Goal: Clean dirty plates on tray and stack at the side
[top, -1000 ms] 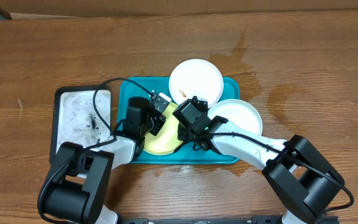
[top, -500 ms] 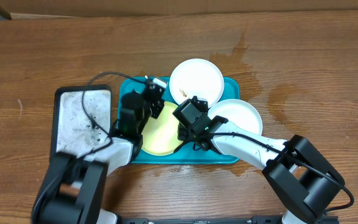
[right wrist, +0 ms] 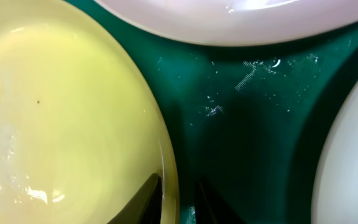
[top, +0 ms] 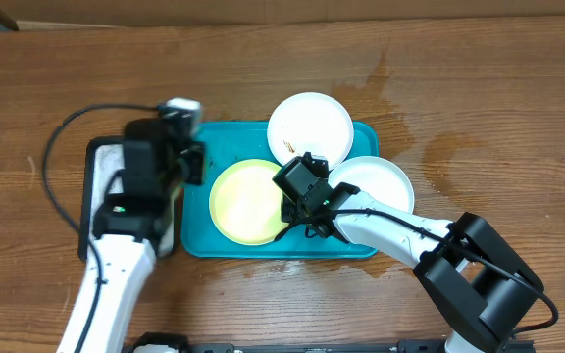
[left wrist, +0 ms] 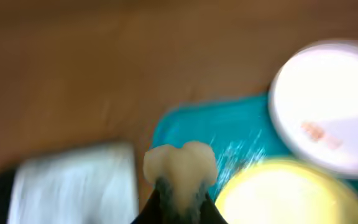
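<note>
Yellow-green plate [top: 246, 201] lies flat in left half of teal tray [top: 196, 240], frame centre. Upper white plate [top: 309, 126] sits over tray's top rim, brown smear near its lower left edge. Right white plate [top: 373, 184] overhangs tray's right edge. No stack. Right gripper [top: 290, 208] at yellow-green plate's right rim, jaws slightly apart astride the rim, gap beside one finger, not clamped. Left gripper [left wrist: 179, 198] left of centre, above the tray's left edge, closed on pale sponge [left wrist: 180, 163]; view blurred. Black-rimmed tray [top: 90, 186] just left of teal tray, on wooden table [top: 479, 88].
</note>
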Robot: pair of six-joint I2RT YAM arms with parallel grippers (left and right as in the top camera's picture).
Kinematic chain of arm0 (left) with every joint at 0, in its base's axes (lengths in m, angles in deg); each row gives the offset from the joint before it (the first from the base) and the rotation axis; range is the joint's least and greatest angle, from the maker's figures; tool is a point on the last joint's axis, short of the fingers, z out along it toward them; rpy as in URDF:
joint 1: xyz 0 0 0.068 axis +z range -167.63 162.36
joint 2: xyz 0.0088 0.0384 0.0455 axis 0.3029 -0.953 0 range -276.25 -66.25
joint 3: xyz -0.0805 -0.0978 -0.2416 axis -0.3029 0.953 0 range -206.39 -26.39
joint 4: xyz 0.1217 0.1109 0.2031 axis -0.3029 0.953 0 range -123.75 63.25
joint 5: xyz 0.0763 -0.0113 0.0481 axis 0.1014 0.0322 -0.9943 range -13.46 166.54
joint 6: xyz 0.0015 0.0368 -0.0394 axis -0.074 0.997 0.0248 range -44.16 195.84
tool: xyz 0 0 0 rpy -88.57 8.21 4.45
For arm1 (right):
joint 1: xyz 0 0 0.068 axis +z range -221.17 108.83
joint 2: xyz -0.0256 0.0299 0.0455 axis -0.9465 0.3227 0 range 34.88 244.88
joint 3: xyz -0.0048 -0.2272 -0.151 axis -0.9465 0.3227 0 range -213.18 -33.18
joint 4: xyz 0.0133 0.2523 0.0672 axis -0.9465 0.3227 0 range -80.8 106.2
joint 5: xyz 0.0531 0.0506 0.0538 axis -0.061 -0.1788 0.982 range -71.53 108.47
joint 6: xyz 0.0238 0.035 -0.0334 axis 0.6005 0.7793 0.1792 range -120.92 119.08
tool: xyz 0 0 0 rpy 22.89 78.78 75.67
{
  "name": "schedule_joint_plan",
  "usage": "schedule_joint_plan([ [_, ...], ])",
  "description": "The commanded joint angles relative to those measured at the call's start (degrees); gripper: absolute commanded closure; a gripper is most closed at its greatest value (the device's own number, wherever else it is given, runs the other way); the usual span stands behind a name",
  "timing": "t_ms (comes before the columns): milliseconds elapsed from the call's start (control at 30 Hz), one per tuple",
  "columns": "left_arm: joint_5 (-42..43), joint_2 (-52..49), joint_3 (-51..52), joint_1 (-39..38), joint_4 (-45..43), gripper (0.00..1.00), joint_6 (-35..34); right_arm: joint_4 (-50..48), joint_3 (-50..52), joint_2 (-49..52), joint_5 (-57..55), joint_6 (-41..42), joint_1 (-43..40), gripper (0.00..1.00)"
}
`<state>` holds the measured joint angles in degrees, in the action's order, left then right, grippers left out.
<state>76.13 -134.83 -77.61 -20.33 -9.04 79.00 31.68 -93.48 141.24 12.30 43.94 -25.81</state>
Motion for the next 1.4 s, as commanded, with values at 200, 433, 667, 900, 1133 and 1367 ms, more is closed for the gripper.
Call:
schedule_joint_plan([
  [200, 30.8, -0.3, -3.4, 24.5, 13.6, 0.96, -6.6, 1.0, -2.2, 0.3, 2.3, -1.9, -0.1, 0.96],
  [433, 38.6, -0.3, -6.2, 32.4, 18.6, 0.96, -5.7, 12.4, -11.6, 0.3, 3.9, -2.8, -0.1, 0.96],
  [667, 33.0, -2.3, -20.1, 32.3, 33.4, 0.96, -4.0, 25.4, -25.1, 0.3, 5.1, -6.7, -0.1, 0.96],
  [900, 34.4, -8.9, -34.6, 32.3, 43.5, 0.96, -1.9, 28.3, -31.1, 0.3, 9.1, -9.6, -1.3, 0.96],
  [1133, 44.1, -13.2, -42.0, 32.4, 44.5, 0.88, -2.3, 26.4, -32.9, 0.3, 9.0, -12.2, -3.3, 0.96],
  [1367, 48.9, -13.4, -45.2, 33.7, 44.4, 0.96, -5.2, 18.7, -33.1, 0.3, 7.0, -12.4, -3.1, 0.96],
])
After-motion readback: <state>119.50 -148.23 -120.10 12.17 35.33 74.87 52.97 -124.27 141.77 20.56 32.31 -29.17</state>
